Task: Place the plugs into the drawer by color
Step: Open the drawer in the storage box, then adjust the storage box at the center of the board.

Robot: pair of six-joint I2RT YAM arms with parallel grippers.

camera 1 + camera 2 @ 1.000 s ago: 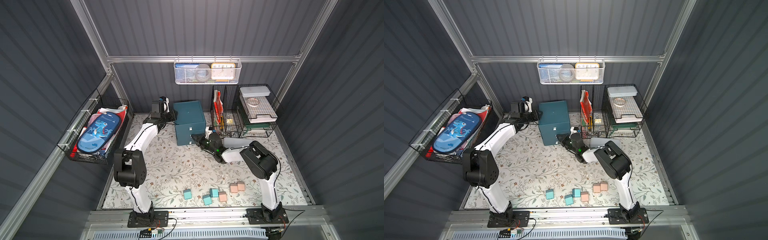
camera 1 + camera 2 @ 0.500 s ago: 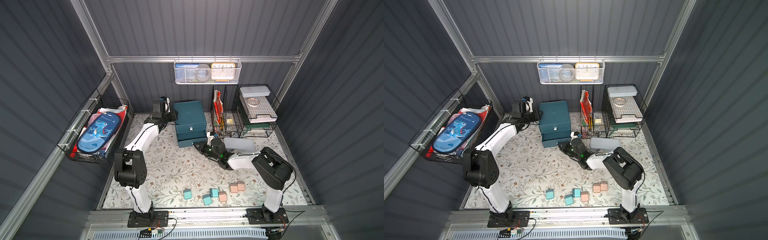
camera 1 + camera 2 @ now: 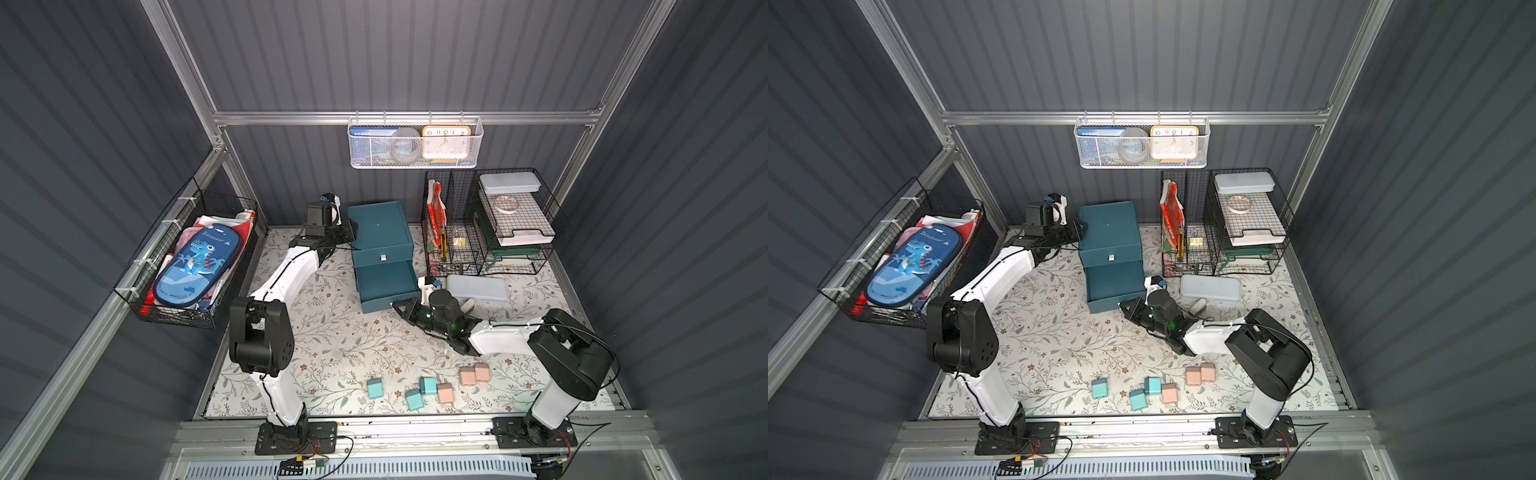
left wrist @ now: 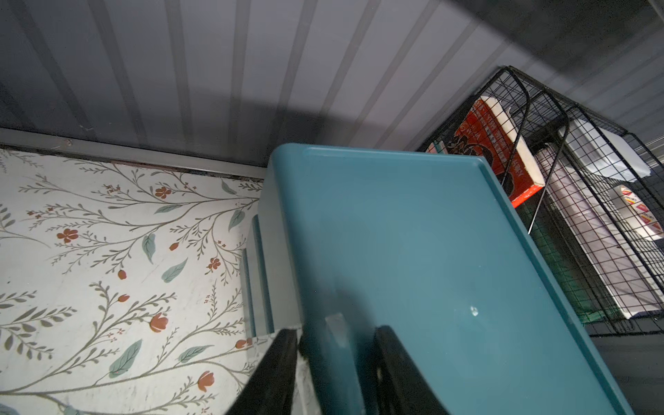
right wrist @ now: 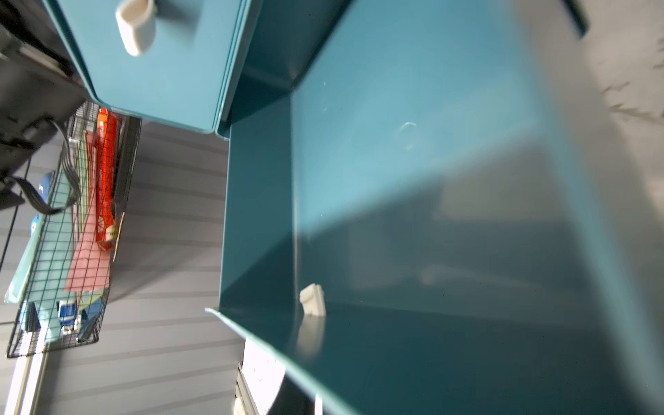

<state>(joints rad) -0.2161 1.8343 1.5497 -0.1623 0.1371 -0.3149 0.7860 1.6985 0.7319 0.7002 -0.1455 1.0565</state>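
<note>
You're getting the bottom drawer (image 3: 384,282) of the cabinet (image 3: 378,224) open, with the right gripper (image 3: 397,306) pressed together at its front and the left gripper (image 4: 336,330) slightly spread astride the top edge, while the plugs (image 3: 428,385) are lying near the front of the mat (image 3: 332,340), calling for a one-colour pick next.

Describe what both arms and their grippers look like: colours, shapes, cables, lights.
Both arms match: the left arm and right arm have smooth white links between bulky black joint housings, on black base plates. Thin black cables run along them. Small green lights glow near the right wrist. The left gripper and right gripper have slim black fingers.
</note>
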